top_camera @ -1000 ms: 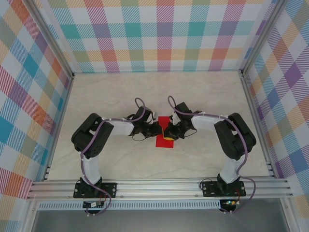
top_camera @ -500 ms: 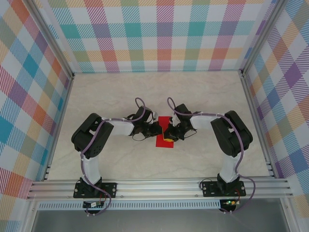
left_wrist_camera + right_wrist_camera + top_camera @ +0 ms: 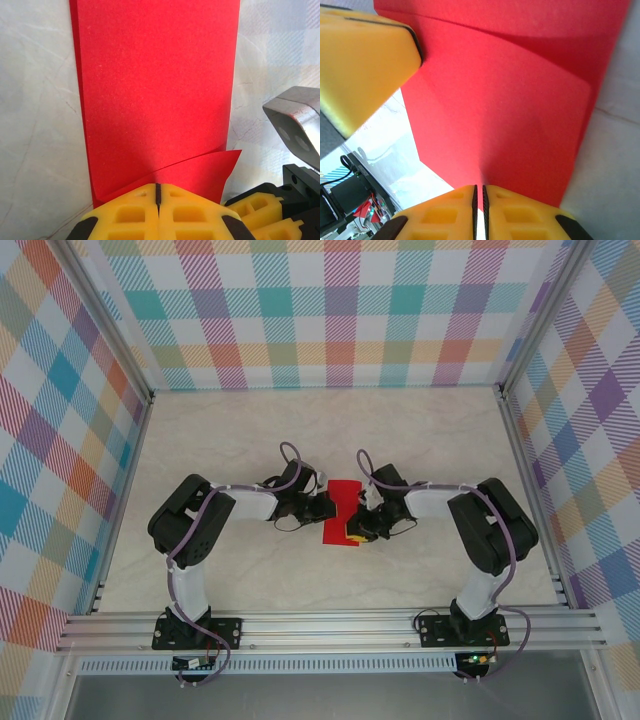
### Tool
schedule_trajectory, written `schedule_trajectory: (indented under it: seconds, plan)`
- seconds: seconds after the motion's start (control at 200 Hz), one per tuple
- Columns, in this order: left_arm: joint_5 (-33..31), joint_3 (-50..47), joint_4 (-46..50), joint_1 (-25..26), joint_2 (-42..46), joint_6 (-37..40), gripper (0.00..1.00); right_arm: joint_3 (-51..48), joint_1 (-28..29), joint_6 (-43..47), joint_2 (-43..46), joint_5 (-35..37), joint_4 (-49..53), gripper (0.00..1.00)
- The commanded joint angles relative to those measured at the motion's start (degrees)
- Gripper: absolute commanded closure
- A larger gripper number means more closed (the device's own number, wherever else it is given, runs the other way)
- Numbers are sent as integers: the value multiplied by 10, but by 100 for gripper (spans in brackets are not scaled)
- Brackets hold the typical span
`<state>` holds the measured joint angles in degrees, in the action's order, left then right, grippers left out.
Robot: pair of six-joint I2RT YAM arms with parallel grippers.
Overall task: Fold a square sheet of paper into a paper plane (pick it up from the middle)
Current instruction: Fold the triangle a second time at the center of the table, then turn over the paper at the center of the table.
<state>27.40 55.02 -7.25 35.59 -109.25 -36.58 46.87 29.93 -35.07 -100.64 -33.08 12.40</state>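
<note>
Currently: square sheet of paper (image 3: 343, 508), thin, light, limp, likely to crease; left gripper (image 3: 157, 196) and right gripper (image 3: 480, 194) clenched on its edges; best pinched mid-edge.

Paper (image 3: 155, 90): far end cut off by the frame top in both wrist views. Near edge partly hidden behind left gripper (image 3: 157, 189) and right gripper (image 3: 480, 190). Top view: middle covered by both grippers, folds too small to tell.
</note>
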Motion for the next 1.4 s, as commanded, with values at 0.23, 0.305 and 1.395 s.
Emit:
schedule_trajectory:
  seconds: [0.23, 0.305, 1.395]
  plan:
    - [-42, -4, 47, 1, -21, 6, 96, -65, -10, 19, 41, -1, 37, 84]
    - [-40, -2, 48, 1, -21, 6, 96, -70, -13, 20, 49, 0, 40, 84]
    - [-11, 33, 57, 0, -16, 8, 93, 58, -47, -38, -5, 83, 14, 57]
